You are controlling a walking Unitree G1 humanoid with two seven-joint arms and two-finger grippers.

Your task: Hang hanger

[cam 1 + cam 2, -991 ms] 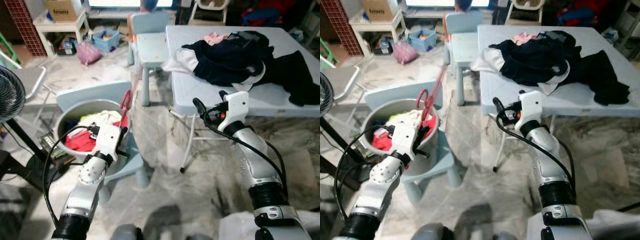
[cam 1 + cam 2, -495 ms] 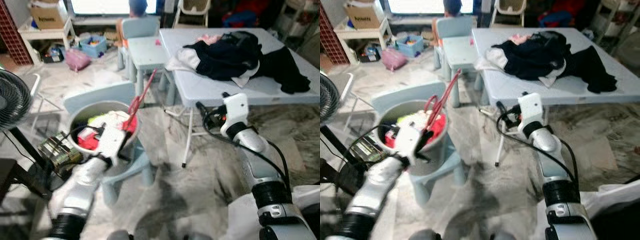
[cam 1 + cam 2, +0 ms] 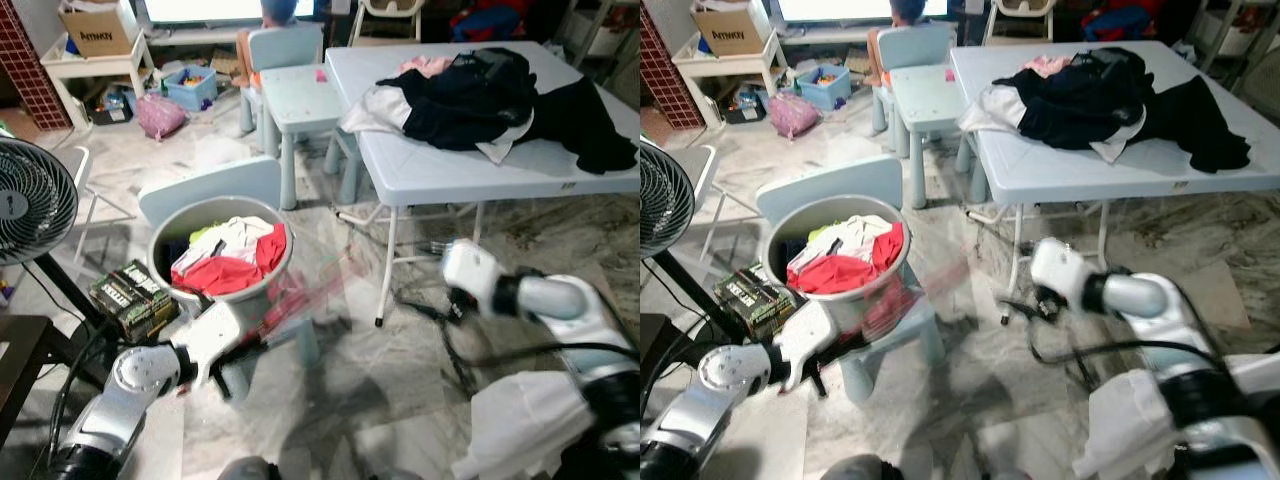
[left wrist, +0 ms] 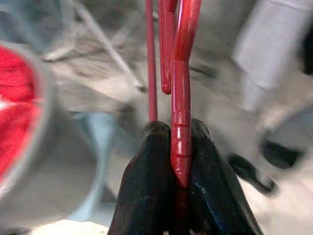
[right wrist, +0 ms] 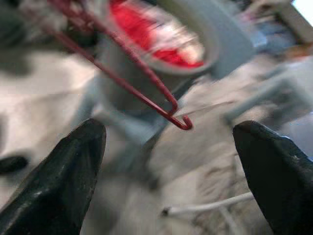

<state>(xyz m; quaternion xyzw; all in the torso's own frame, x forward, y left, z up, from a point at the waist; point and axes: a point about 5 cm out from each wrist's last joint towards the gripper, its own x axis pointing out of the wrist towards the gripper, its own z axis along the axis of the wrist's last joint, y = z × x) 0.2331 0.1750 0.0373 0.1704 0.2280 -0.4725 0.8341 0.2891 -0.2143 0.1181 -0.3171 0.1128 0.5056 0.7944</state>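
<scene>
My left gripper (image 4: 179,147) is shut on the straight end of a red hanger (image 4: 181,73). In the eye views that gripper (image 3: 243,343) is low at the left, in front of the small chair, and the hanger (image 3: 310,297) is a red blur slanting up to the right. My right gripper (image 5: 168,129) is open, its fingers (image 5: 73,171) wide apart; the hanger's bar and hook (image 5: 180,122) lie some way beyond them, with nothing between the fingers. The right arm (image 3: 520,295) reaches in low from the right, below the table edge.
A grey bucket (image 3: 168,232) of red and white laundry stands on a pale blue child chair (image 3: 215,185). A light folding table (image 3: 450,170) holds dark clothes (image 3: 480,90). A fan (image 3: 30,200) and green boxes (image 3: 130,290) are at the left. Marble floor lies between the arms.
The camera has pulled back. Both arms have dropped. The left gripper has brought the hanger down from the bucket's rim to chair-leg height, slanting right toward the right gripper.
</scene>
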